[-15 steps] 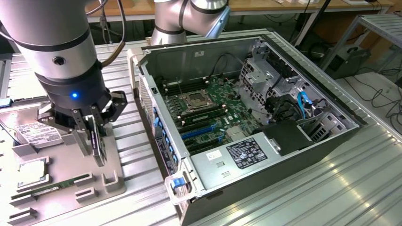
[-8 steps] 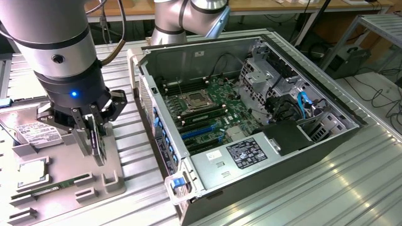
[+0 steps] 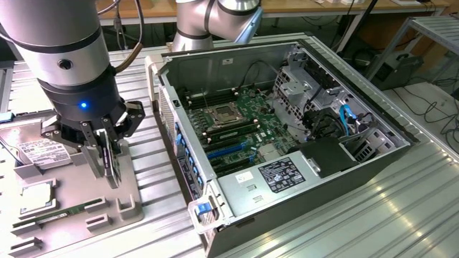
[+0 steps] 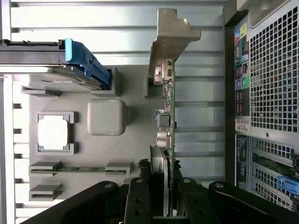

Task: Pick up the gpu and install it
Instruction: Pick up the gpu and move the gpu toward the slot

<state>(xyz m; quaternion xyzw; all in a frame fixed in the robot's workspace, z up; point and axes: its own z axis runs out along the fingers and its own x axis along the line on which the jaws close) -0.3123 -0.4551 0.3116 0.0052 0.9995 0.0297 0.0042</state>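
At the exterior view's left, over the grey tray [image 3: 72, 215] beside the open computer case [image 3: 237, 64], the gripper [image 3: 107, 161] clamps the gpu [image 4: 169, 116] edge-on across its faces; it is probably a light, stiff, fragile card.

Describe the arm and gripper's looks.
The arm is a silver-grey cylinder with a black band and a dark wrist section bearing a small blue light. A dark cable runs beside it. The gripper is black, with jointed linkage fingers.
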